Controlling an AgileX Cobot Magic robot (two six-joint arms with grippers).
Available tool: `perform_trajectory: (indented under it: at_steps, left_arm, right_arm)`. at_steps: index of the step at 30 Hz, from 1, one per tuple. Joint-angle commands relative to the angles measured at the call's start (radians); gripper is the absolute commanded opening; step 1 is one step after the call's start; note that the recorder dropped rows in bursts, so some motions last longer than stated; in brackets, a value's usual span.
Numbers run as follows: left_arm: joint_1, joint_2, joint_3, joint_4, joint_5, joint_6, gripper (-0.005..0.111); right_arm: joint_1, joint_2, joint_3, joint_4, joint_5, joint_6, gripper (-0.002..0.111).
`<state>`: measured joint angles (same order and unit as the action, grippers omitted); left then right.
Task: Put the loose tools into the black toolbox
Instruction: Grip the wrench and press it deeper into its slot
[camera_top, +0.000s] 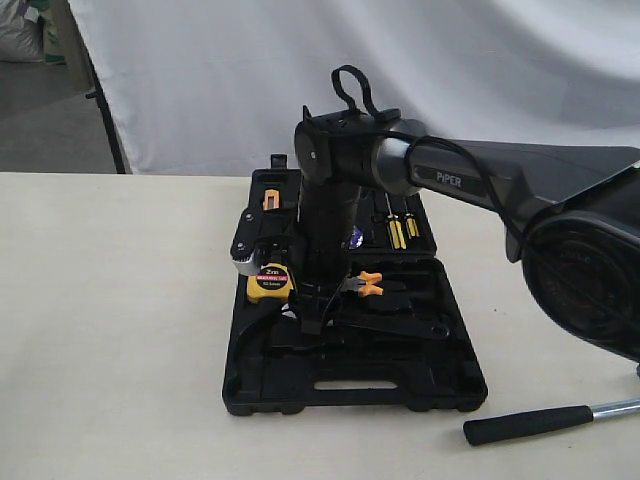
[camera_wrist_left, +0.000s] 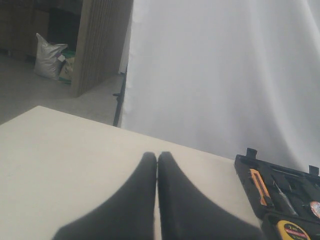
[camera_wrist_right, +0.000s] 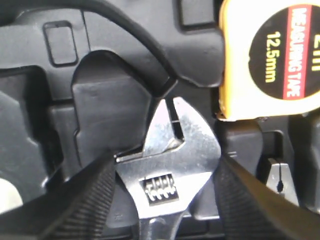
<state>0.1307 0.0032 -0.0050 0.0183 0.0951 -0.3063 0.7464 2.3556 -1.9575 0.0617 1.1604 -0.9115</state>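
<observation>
The black toolbox (camera_top: 262, 388) lies open on the table. My right gripper (camera_top: 311, 316) reaches down into its near half, shut on the head of the silver adjustable wrench (camera_wrist_right: 172, 167); the wrench handle (camera_top: 405, 328) lies to the right inside the case. The small tape roll (camera_top: 355, 237) with its blue-white label peeks out behind the arm in the far half. The hammer's black handle (camera_top: 528, 424) lies on the table to the right of the case, its head out of view. My left gripper (camera_wrist_left: 157, 159) is shut on nothing, above bare table left of the toolbox (camera_wrist_left: 248, 166).
The yellow tape measure (camera_top: 270, 282) sits in the case just left of the right gripper. Orange-handled pliers (camera_top: 368, 284), screwdrivers (camera_top: 403, 228) and an orange knife (camera_top: 271, 199) also lie in the case. A white curtain (camera_top: 300, 70) hangs behind the table.
</observation>
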Motion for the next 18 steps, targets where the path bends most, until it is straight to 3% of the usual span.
perform_trajectory:
  at_steps: [1,2,3,6,9,18]
  left_arm:
    - [0.025,-0.003,-0.003,0.004,-0.007,-0.005,0.001]
    - [0.025,-0.003,-0.003,0.004,-0.007,-0.005,0.001]
    - [0.025,-0.003,-0.003,0.004,-0.007,-0.005,0.001]
    - [0.025,-0.003,-0.003,0.004,-0.007,-0.005,0.001]
    - [0.025,-0.003,-0.003,0.004,-0.007,-0.005,0.001]
    - [0.025,-0.003,-0.003,0.004,-0.007,-0.005,0.001]
  right_arm:
    - [0.001,0.001,0.006,0.019,-0.002,0.014,0.028]
    - [0.001,0.001,0.006,0.019,-0.002,0.014,0.036]
    - [0.001,0.001,0.006,0.019,-0.002,0.014,0.050]
    - [0.001,0.001,0.006,0.016,0.006,0.014,0.062]
    - [0.001,0.001,0.006,0.016,0.006,0.014,0.067]
    - [0.001,-0.098,0.004,-0.062,-0.006,0.070,0.066]
